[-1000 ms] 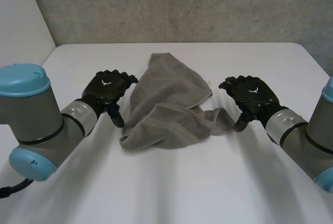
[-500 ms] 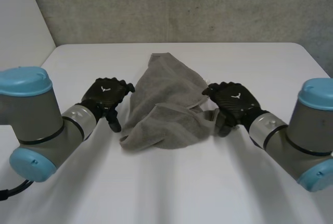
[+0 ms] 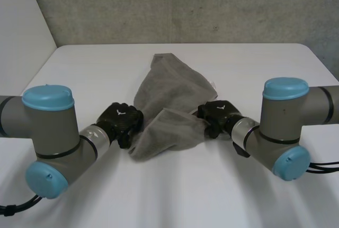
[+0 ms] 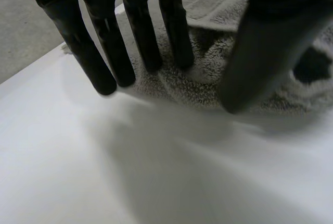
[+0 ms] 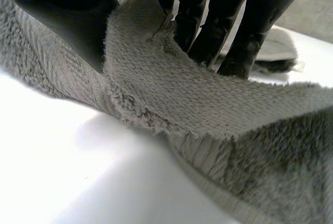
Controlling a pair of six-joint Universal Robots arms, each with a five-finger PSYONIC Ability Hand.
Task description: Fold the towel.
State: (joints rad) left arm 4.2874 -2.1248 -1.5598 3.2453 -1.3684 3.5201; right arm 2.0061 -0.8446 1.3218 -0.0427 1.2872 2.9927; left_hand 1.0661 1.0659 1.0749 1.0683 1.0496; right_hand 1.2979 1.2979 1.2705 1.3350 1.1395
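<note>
Left hand (image 3: 121, 123) rests low on the white tabletop (image 3: 175, 191), at the near left edge of the grey towel (image 3: 172, 93). In the left wrist view its fingers (image 4: 174, 36) are straight and spread, tips down along the towel's edge. The thumb (image 4: 260, 52) stands well apart from them, its tip on the pile, with nothing clasped between. Right hand (image 3: 216, 115) sits at the towel's near right edge. In the right wrist view a flap of the cloth rises between its thumb (image 5: 62, 10) and fingers (image 5: 208, 18), which pinch it. The towel lies crumpled in the middle of the tabletop between the two hands, a narrower end pointing toward the far side.
</note>
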